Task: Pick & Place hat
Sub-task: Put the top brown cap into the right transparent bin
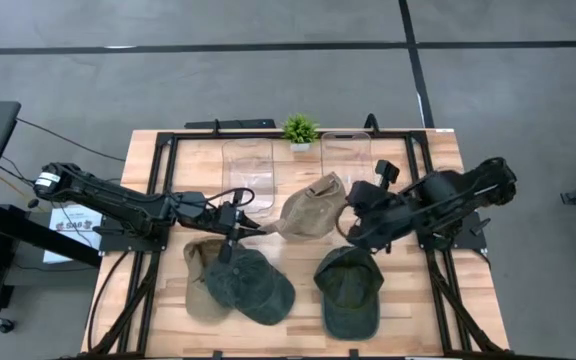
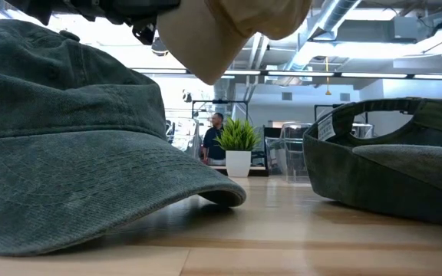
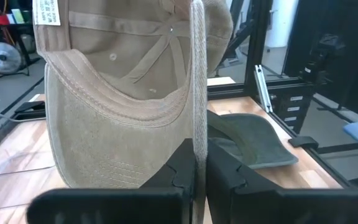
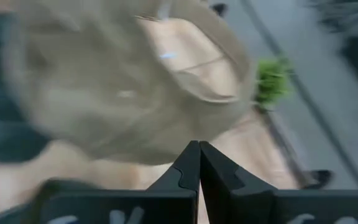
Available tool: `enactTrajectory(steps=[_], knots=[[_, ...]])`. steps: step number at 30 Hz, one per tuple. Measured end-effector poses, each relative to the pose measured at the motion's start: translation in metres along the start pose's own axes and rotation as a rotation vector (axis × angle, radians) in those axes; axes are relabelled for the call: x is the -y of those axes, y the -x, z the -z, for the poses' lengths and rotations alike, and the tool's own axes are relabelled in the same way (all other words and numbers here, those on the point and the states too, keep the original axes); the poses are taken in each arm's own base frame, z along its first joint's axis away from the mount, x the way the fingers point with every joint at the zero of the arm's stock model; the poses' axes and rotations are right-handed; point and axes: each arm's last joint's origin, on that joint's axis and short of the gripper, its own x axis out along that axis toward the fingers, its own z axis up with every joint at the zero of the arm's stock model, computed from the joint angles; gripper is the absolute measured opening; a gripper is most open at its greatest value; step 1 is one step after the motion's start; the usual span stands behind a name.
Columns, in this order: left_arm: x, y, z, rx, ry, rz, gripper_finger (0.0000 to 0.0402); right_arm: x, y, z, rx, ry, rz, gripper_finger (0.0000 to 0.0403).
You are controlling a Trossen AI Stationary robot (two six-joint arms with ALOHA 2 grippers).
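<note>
The left pincer (image 1: 249,226) is clenched on the thin edge of the tan hat (image 1: 311,204), which hangs clear above the worktop (image 1: 438,180) between the two arms. In the left wrist view the cloth runs straight down between the fingers (image 3: 178,173) — soft and light, likely to sag and swing, so a pinch on the stiffer brim or seam looks safest. To the right, the right pincer (image 1: 353,228) is clenched on nothing, just beside the hat's crown.
</note>
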Motion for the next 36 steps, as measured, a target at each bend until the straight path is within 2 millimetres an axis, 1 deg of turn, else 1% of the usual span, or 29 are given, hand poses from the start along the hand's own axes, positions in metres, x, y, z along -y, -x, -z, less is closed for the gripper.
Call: enactTrajectory(steps=[4, 7, 11, 15, 19, 23, 26, 31, 33, 36], knots=[[0.0, 0.0, 0.0, 0.0, 0.0, 0.0, 0.0017, -0.001, -0.02, 0.007, 0.002, 0.015, 0.139, 0.0], [0.0, 0.0, 0.0, -0.001, 0.0, -0.017, 0.0017, -0.003, -0.03, 0.005, 0.015, 0.007, 0.157, 0.0], [-0.001, 0.0, 0.0, -0.001, 0.0, -0.022, 0.0017, -0.013, -0.039, -0.002, 0.074, 0.02, 0.092, 0.0], [0.0, 0.0, 0.0, -0.002, 0.0, -0.021, 0.0017, -0.02, -0.042, -0.011, 0.122, 0.031, -0.012, 0.0], [0.0, 0.0, 0.0, -0.001, 0.0, -0.021, 0.0017, -0.02, -0.044, -0.018, 0.142, 0.018, -0.076, 0.0], [-0.001, 0.0, 0.0, -0.001, -0.005, -0.021, 0.0017, -0.018, -0.05, -0.021, 0.118, 0.021, -0.122, 0.0], [-0.001, 0.0, 0.0, -0.001, -0.019, -0.022, 0.0017, -0.024, -0.065, -0.023, 0.073, 0.038, -0.149, 0.0], [-0.001, 0.0, -0.001, 0.006, -0.019, -0.023, 0.0017, -0.037, -0.103, -0.026, -0.03, 0.112, -0.15, 0.0], [-0.001, 0.0, -0.001, 0.006, -0.019, -0.023, 0.0017, -0.039, -0.117, -0.025, -0.08, 0.144, -0.134, 0.0], [-0.001, 0.0, -0.001, 0.005, -0.018, -0.023, 0.0017, -0.04, -0.133, -0.023, -0.146, 0.175, -0.14, 0.0]])
